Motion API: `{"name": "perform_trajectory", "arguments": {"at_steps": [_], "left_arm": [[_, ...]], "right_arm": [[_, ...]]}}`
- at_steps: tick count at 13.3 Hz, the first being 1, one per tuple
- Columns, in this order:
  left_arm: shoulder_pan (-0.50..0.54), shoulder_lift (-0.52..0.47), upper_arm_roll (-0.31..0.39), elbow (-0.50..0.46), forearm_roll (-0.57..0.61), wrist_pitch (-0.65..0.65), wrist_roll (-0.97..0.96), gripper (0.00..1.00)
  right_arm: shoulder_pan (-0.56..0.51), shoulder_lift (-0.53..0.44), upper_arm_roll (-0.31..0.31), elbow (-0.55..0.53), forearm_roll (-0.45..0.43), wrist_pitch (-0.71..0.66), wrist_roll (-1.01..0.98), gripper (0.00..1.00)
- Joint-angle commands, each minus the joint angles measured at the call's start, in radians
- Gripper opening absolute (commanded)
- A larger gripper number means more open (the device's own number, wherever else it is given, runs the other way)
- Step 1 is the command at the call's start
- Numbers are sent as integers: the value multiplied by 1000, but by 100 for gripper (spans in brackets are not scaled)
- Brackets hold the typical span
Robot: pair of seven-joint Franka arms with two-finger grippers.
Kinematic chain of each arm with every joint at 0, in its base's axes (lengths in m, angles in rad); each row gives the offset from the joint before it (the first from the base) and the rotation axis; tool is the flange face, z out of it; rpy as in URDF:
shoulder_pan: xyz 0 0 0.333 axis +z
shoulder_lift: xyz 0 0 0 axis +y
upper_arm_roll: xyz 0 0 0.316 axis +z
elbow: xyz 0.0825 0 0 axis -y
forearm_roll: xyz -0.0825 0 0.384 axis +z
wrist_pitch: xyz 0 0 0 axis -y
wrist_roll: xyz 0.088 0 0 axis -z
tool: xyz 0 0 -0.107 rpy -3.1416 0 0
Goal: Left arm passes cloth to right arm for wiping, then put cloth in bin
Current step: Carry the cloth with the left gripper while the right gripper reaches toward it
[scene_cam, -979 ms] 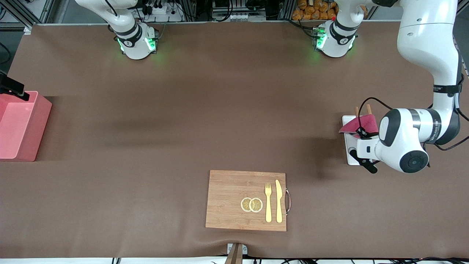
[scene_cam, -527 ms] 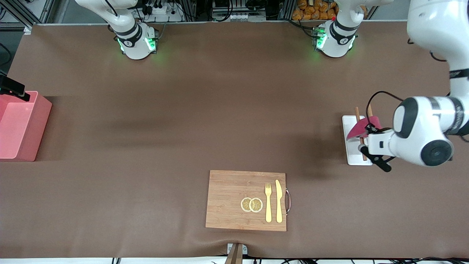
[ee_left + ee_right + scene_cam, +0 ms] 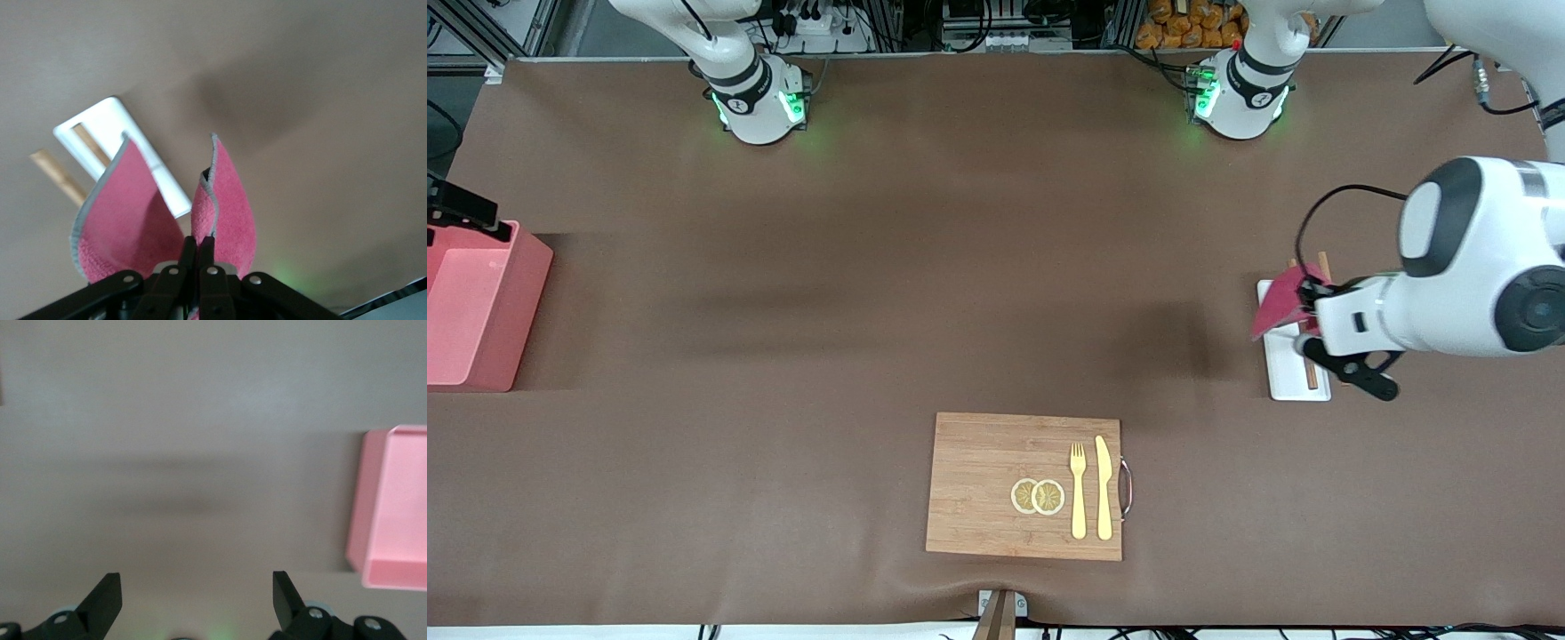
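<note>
Now the left gripper has risen higher over the flat white rectangular tray, its fingers pinched on the small magenta-red fabric cloth, which fans out past their tips. Meanwhile the right gripper waits, spread wide, above the brown desk.

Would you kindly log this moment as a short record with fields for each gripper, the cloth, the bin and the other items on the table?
left gripper: shut on the cloth, up in the air over the white tray
right gripper: open, holding nothing, waiting
cloth: magenta-red, hanging folded from the left gripper
bin: pink, at the right arm's end of the table
white tray: holds wooden sticks
wooden board: carries fork, knife, two citrus slices
</note>
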Motion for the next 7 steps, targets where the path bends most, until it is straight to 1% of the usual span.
{"name": "perform_trajectory", "arguments": {"at_steps": [1, 3, 5, 7], "left_arm": [[-21, 36, -82, 45, -15, 9, -167, 0], [-36, 56, -136, 54, -32, 43, -263, 0], [-80, 70, -147, 54, -85, 105, -351, 0], [-151, 87, -147, 54, -131, 183, -461, 0]], "right_arm": [[-16, 17, 11, 5, 130, -100, 244, 100], [-13, 36, 11, 3, 217, -170, 428, 100], [-1, 66, 12, 3, 288, -242, 591, 100], [21, 117, 14, 0, 394, -309, 773, 100]]}}
